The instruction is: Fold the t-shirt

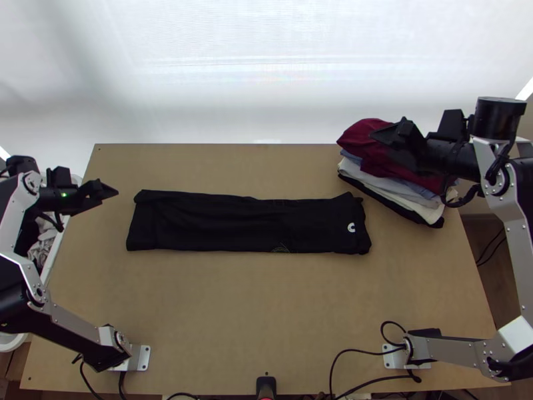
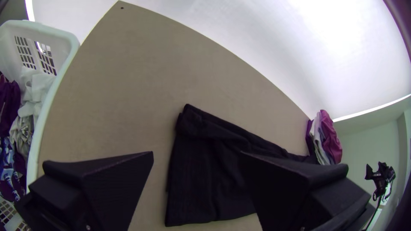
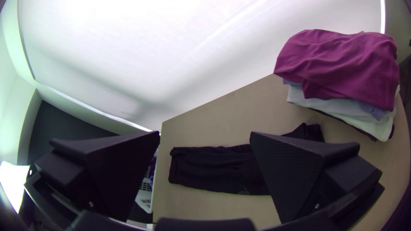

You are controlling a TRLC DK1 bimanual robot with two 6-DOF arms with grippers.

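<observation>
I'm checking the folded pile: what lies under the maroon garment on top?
Beneath the maroon garment, edges of blue cloth, pale cloth and, lowest, black cloth stick out. Their middles are covered.

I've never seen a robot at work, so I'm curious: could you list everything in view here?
Black t-shirt: one, folded into a long strip, mid-table.
Folded clothes: one stack, maroon on top, paler and black layers below, table's far right corner.
Basket: one, white, beside the table's left edge.
Loose clothes: several, purple, white, grey, blue-patterned, in the basket.
Table: one, light brown.
Backdrop: one, white, behind the table.
Cables: several, black, near edge.
Left arm, right arm: two, silver and black, either side; jaws open.
</observation>
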